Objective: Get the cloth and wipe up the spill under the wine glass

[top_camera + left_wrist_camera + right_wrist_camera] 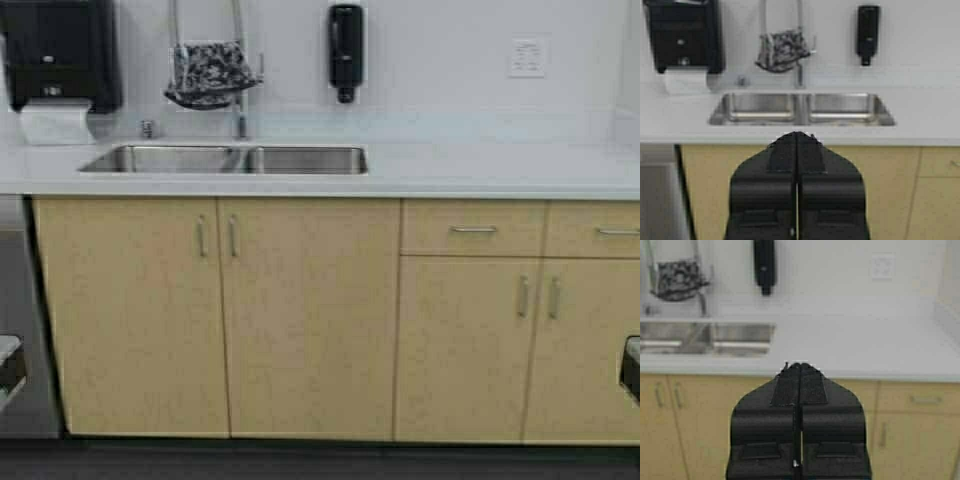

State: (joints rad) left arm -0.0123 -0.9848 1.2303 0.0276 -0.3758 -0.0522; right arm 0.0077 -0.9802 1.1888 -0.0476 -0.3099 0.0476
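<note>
Both hands, left and right, pinched empty; dark floral cloth droops over the faucet.

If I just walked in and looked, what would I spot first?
Probably the cloth, dark with white flowers, draped over the tall faucet above the steel sink. Next, the black paper towel dispenser on the wall to its left and the black soap dispenser to its right. No wine glass shows; the left gripper and right gripper are shut.

Double steel sink, black towel dispenser, soap dispenser, yellow cabinets.
</note>
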